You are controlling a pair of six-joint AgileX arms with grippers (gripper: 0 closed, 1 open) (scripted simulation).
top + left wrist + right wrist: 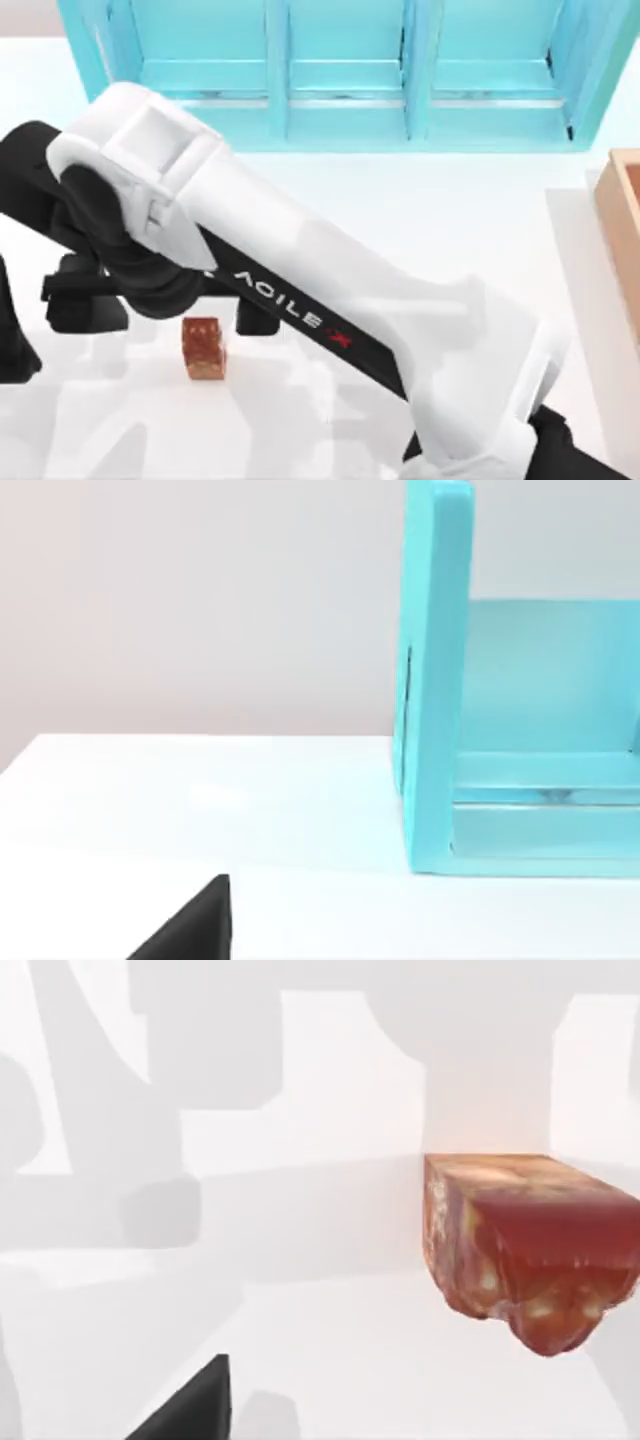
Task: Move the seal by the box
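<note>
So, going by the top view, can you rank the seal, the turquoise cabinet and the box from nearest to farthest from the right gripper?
From the right gripper, at the table's left:
1. The seal, right beside it.
2. The turquoise cabinet, along the back edge.
3. The box, at the far right edge.

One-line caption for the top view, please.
Right arm reaches across the table over the seal; the box sits at the right edge.

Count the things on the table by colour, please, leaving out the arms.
Reddish-brown: 1, the seal
Tan: 1, the box
Turquoise: 1, the cabinet
Total: 3
</note>
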